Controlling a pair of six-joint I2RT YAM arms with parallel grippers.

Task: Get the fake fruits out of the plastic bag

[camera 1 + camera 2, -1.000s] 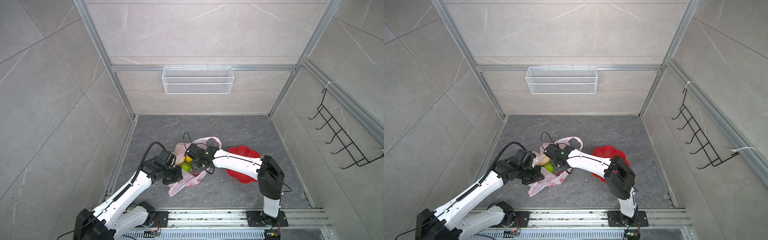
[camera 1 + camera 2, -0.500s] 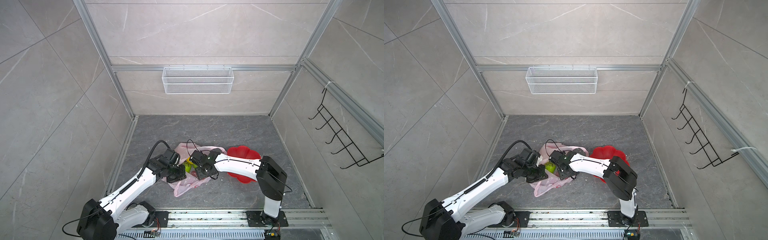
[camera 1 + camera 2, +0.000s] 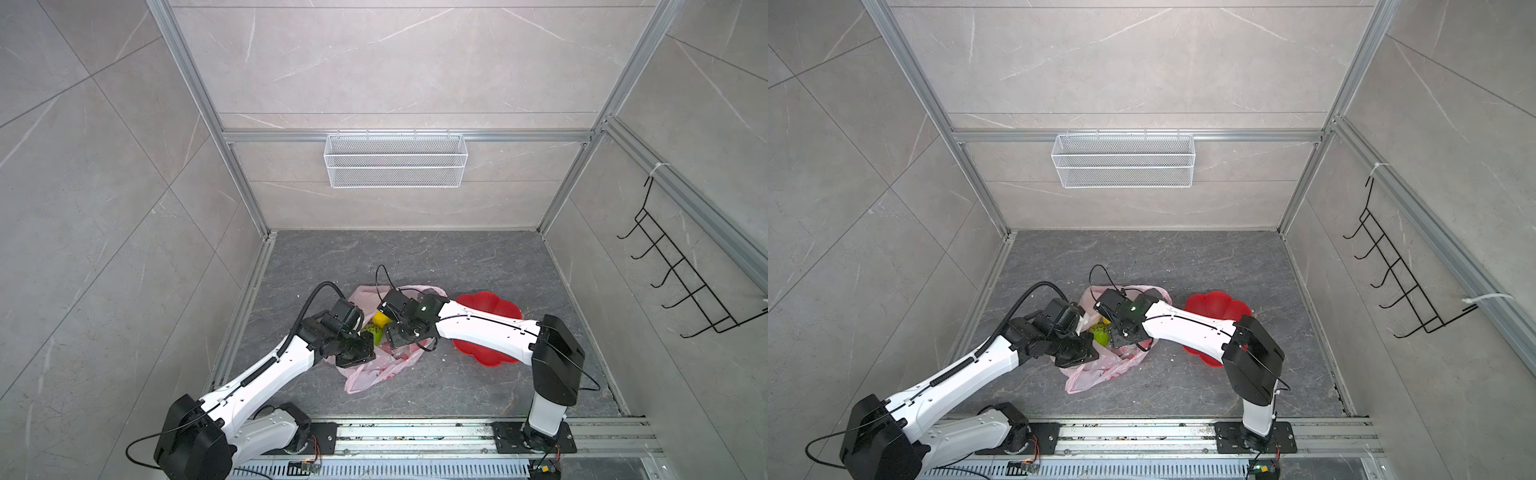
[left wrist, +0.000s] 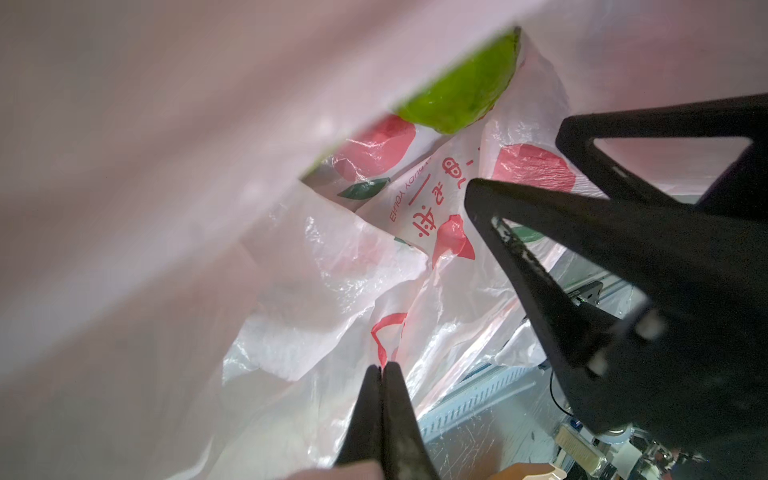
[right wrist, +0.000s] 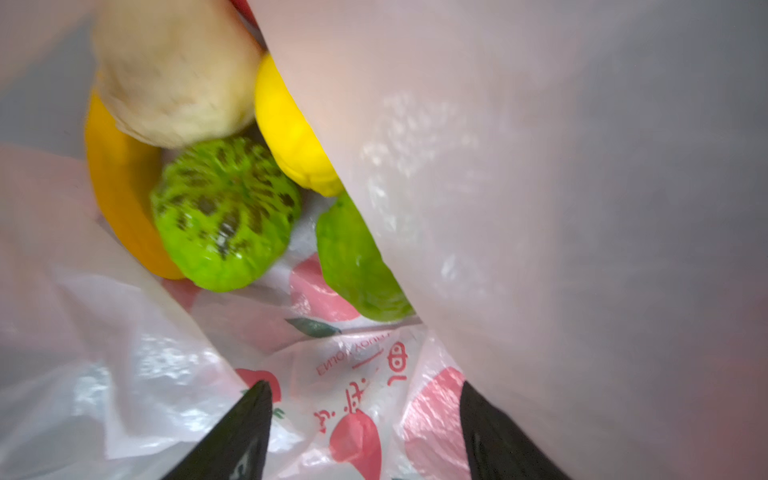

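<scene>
Currently, near edge first. A metal rail (image 3: 415, 432) runs along the near side and carries both arm bases. Just beyond it, on the grey floor (image 3: 415, 257), lies the plastic bag (image 3: 374, 376). It is pale pink and crinkled, a little left of centre, with its closed end toward the near side and its loop handles toward the far side. Both arms meet over its open part.

Left gripper (image 4: 380, 370): fingertips pressed together. Creases in the film run up to the tips, so a fold of the bag appears pinched there. In both top views it sits at the bag's left edge.

Right gripper (image 5: 365, 415): fingers apart, reaching in from the right and inside the bag, with only red-printed film under them.

Fake fruits (image 3: 381, 320) — all inside the bag, ahead of the right gripper's tips and not touched by them. The right wrist view shows:
- a green lumpy ball (image 5: 226, 212) with dark flecks, touching a long orange-yellow banana (image 5: 120, 187) and a cream lump (image 5: 174, 70)
- a yellow piece (image 5: 295, 133) and a second green piece (image 5: 357, 266), both partly hidden by film

In both top views only yellow and green show between the two wrists.

Red flower-shaped dish (image 3: 490, 303) — on the floor just right of the bag, partly under the right arm.

Far wall: white wire basket (image 3: 395, 166). Right wall: black hook rack (image 3: 685, 291).
</scene>
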